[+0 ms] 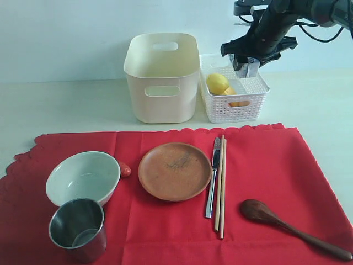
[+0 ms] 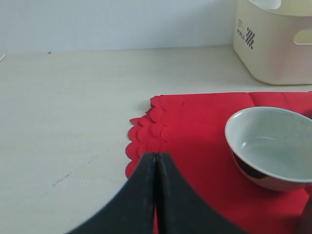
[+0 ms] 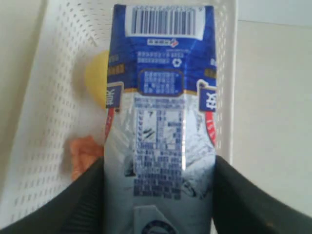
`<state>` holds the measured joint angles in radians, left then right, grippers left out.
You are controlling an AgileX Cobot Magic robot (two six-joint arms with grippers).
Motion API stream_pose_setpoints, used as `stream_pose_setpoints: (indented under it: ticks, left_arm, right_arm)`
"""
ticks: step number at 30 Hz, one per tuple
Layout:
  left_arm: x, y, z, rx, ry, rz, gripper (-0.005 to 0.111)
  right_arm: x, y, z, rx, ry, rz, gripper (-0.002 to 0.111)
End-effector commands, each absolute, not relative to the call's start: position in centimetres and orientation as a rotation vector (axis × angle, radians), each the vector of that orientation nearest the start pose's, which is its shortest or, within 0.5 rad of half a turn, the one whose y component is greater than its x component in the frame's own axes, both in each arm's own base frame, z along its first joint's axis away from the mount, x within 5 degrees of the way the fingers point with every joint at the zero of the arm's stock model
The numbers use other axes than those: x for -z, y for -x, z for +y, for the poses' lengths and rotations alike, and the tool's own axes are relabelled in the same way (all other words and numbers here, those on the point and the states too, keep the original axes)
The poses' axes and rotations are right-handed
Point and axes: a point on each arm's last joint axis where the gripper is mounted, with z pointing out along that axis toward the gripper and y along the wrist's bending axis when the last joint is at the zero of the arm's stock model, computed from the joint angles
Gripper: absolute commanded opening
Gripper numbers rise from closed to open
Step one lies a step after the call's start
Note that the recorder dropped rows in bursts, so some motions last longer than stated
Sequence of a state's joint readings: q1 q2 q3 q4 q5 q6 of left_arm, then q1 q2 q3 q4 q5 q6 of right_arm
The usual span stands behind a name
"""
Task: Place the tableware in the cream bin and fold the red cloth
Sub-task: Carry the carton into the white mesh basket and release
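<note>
The wrist views tell: right pincer [image 3: 158, 165] grasps the milk carton [image 3: 160, 97] over the white basket [image 1: 234, 107]; left pincer [image 2: 156, 161] is clenched over the red cloth [image 2: 195, 122] edge. Exterior view: cream bin [image 1: 161, 77] at 12 o'clock from the plate [image 1: 175, 171].

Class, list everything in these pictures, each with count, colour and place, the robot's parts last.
table: one, off-white, beneath all
red cloth: one, red, on table
bowl: one, grey-white, cloth's left
steel cup: one, silver, before bowl
small lump: one, orange-red, beside bowl
plate: one, brown, cloth's middle
knife: one, silver, right of plate
chopsticks: pair, pale wood, beside knife
spoon: one, dark wood, cloth's right
cream bin: one, cream, behind cloth
basket: one, white, right of bin
lemon: one, yellow, in basket
milk carton: one, blue-silver, over basket
left hand: one, black, shut, near cloth's edge
right hand: one, black, holding carton
</note>
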<state>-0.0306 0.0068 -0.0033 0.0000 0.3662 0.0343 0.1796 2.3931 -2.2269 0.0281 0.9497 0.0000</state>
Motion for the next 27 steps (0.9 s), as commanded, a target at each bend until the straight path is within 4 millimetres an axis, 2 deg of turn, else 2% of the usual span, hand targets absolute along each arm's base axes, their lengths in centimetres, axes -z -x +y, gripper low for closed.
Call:
stream_pose_setpoints:
  ticks: [1,9,15,19,23,24,27]
  left_arm:
    - [-18.1,-5.3,-0.2,0.009,-0.052,1.841,0.0]
    - [-18.1,-5.3,-0.2,0.009,-0.052,1.841,0.0]
    - [-18.1,-5.3,-0.2,0.009,-0.052,1.841,0.0]
    - [-18.1,-5.3,-0.2,0.009,-0.052,1.841,0.0]
    - [-18.1,-5.3,-0.2,0.009,-0.052,1.841,0.0]
    - [-18.1,-5.3,-0.2,0.009,-0.052,1.841,0.0]
    - [-18.1,-5.3,-0.2,0.009,-0.052,1.841,0.0]
  right_arm:
    - [-19.4,-53.5,9.6,-0.079,0.278,2.572,0.0]
    - [-17.4,-53.9,9.6,-0.049,0.355,2.579,0.002]
    - [-17.3,-53.9,9.7,-0.056,0.355,2.58,0.033]
    - [-17.9,-53.8,9.7,-0.056,0.354,2.572,0.051]
    - [-18.9,-53.6,9.6,-0.057,0.353,2.559,0.064]
    - [-19.6,-53.5,9.6,-0.057,0.352,2.551,0.071]
    - [-21.1,-53.2,9.6,-0.058,0.35,2.533,0.076]
